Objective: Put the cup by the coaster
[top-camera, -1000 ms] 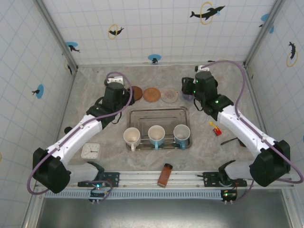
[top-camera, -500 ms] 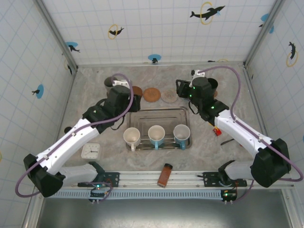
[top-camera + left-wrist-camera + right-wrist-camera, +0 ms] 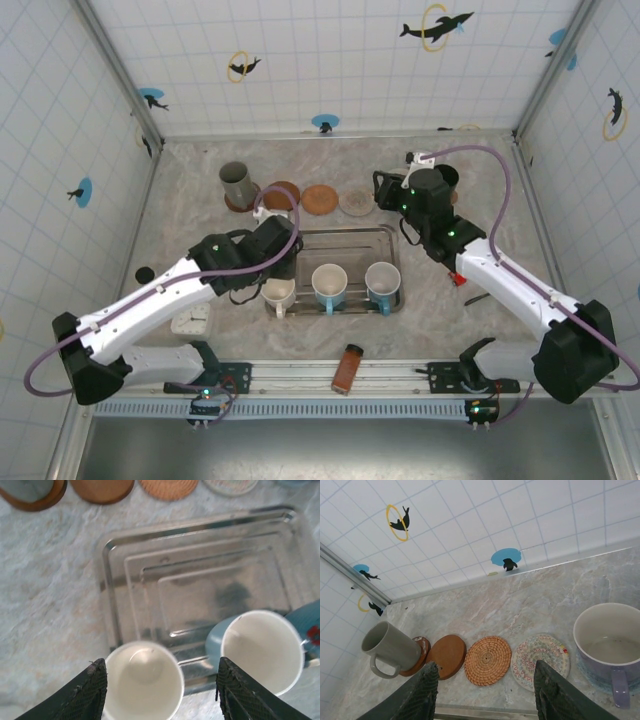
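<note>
Where view ends, white cup (image 3: 143, 680) is clipped.

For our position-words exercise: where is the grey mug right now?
In the top view, the grey mug stands at the table's back left, on the leftmost coaster, next to the brown coaster.

The left arm (image 3: 150, 300) reaches forward and rightward, the left gripper (image 3: 162, 690) pointing down over the near left corner of the tray (image 3: 335, 232), fingers (image 3: 92, 692) spread, nothing clamped. The right arm (image 3: 500, 275) stretches past the tray's far right corner, the right gripper (image 3: 487, 695) likewise spread and empty.
</note>
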